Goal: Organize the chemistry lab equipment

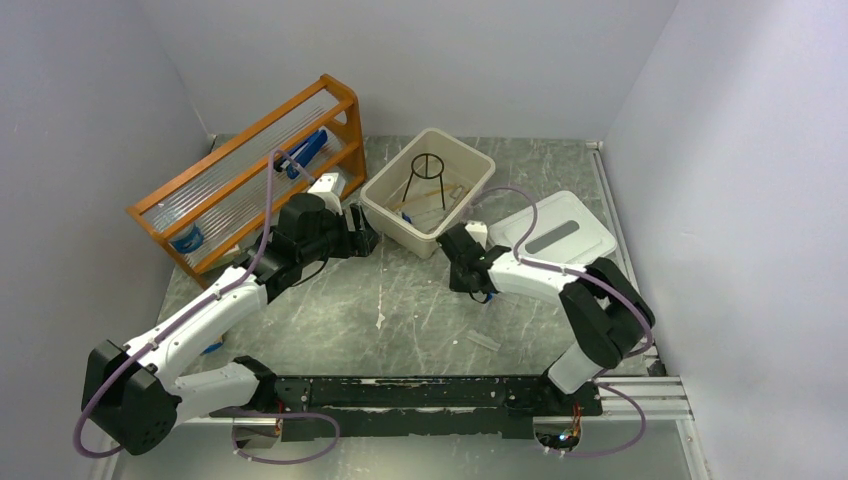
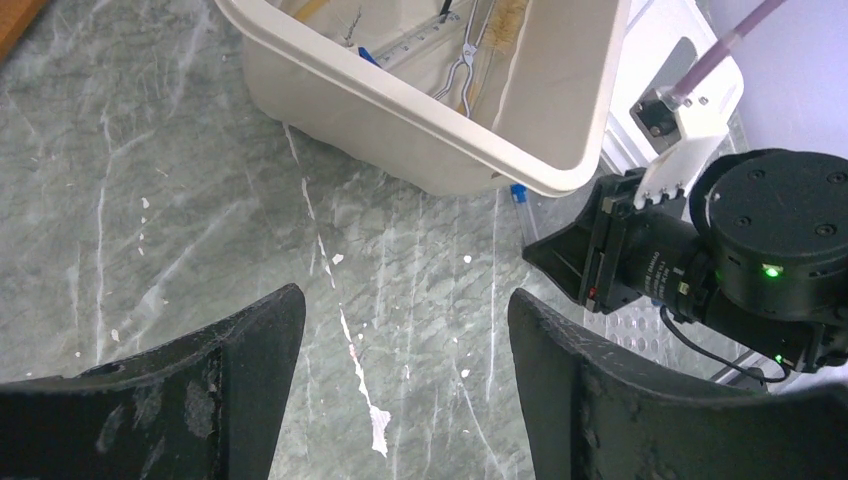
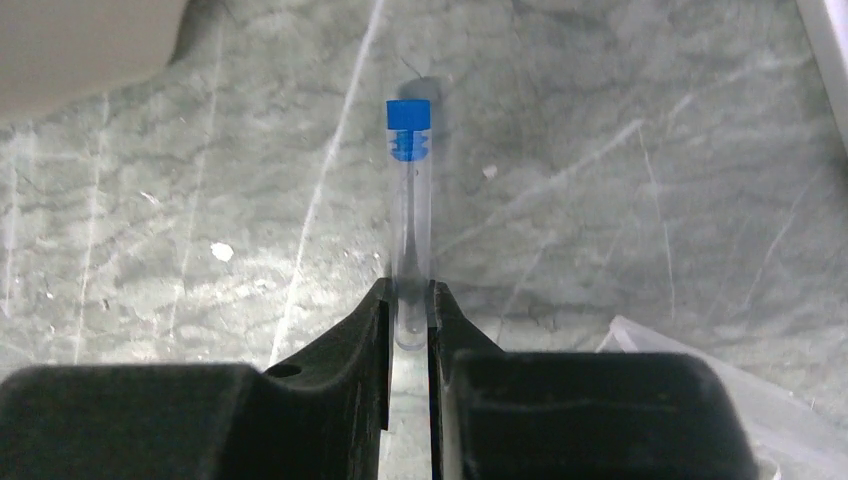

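The right gripper [image 3: 409,302] is pinched tight on the lower end of a slim clear vial [image 3: 410,230]. Its ribbed blue cap points away from the fingers, above the marbled grey-green table [image 1: 400,300] near the table's centre, just off the near corner of the beige plastic tub [image 1: 398,228]. The left gripper [image 2: 400,320] hangs wide apart over bare tabletop left of centre, with nothing between its scuffed black fingers [image 2: 255,345]. The smooth-walled, round-cornered tub sits toward the far edge. It holds a black wire ring tripod [image 1: 442,190] standing upright and a pair of metal tongs [image 2: 465,60]. A white lid [image 1: 560,235] lies flat toward the right edge.
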Controlling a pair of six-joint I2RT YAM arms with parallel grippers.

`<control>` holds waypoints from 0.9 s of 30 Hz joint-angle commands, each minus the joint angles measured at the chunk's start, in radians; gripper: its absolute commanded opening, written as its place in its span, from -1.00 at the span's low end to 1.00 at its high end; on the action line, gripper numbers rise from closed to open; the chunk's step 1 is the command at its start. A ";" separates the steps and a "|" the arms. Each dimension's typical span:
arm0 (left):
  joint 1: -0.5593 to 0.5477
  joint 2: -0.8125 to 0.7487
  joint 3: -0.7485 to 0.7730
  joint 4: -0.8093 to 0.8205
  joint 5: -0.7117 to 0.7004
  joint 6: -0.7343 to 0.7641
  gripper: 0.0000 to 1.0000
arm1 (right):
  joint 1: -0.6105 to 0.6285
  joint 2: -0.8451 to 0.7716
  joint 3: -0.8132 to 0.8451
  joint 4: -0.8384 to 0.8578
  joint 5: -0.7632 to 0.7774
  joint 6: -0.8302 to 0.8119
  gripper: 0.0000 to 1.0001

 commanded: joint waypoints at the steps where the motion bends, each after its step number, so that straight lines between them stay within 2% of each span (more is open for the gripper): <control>1: 0.009 -0.009 0.004 0.007 0.013 0.002 0.56 | 0.017 -0.040 -0.086 -0.131 -0.062 0.085 -0.77; 3: 0.008 -0.007 0.006 0.009 0.014 0.004 0.56 | 0.022 -0.051 -0.096 -0.125 -0.067 0.092 -0.70; 7: 0.008 0.003 0.013 0.014 0.025 0.001 0.59 | 0.021 -0.032 -0.040 -0.133 -0.015 0.089 -0.38; 12: 0.008 -0.004 0.013 0.018 0.031 0.000 0.62 | -0.010 0.059 0.049 -0.123 0.069 0.067 -0.31; 18: 0.008 -0.013 0.009 0.004 0.027 0.001 0.62 | -0.038 0.137 0.098 -0.103 0.107 0.061 -0.38; 23: 0.008 -0.012 0.007 0.007 0.039 -0.001 0.61 | -0.039 0.144 0.113 -0.095 0.093 0.063 -0.73; 27: 0.008 -0.005 -0.007 0.036 0.098 -0.010 0.61 | -0.040 0.061 0.090 -0.068 0.085 0.064 -0.80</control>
